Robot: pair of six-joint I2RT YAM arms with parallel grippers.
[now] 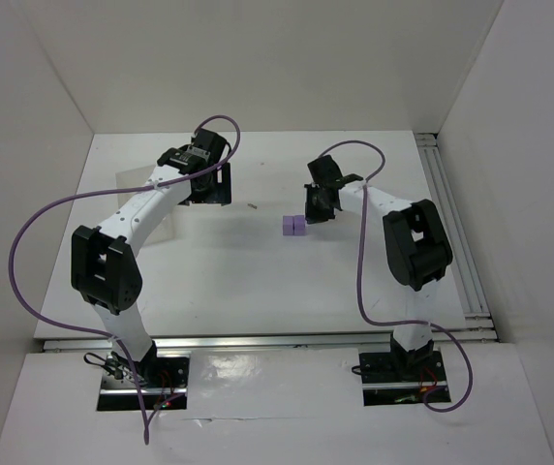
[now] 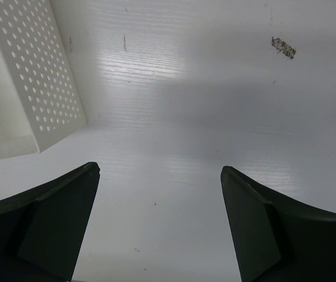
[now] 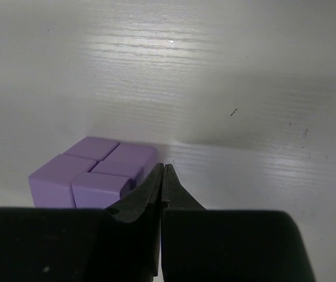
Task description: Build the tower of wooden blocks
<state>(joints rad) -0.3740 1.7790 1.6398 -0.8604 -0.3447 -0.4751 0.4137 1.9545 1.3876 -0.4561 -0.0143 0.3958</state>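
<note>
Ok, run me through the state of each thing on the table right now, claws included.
Light-purple blocks: packed together in a square on the table, ungripped.
Left claw: open wide, empty, above the table.
Right claw: shut, holding nothing, tips beside the blocks.
White perforated tray: resting on the table, only partly in view.

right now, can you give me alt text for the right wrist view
The right tool, shut and empty, fills the bottom of the frame, its tips beside the right edge of a cluster of light-purple blocks. The blocks sit on a white table.
</note>
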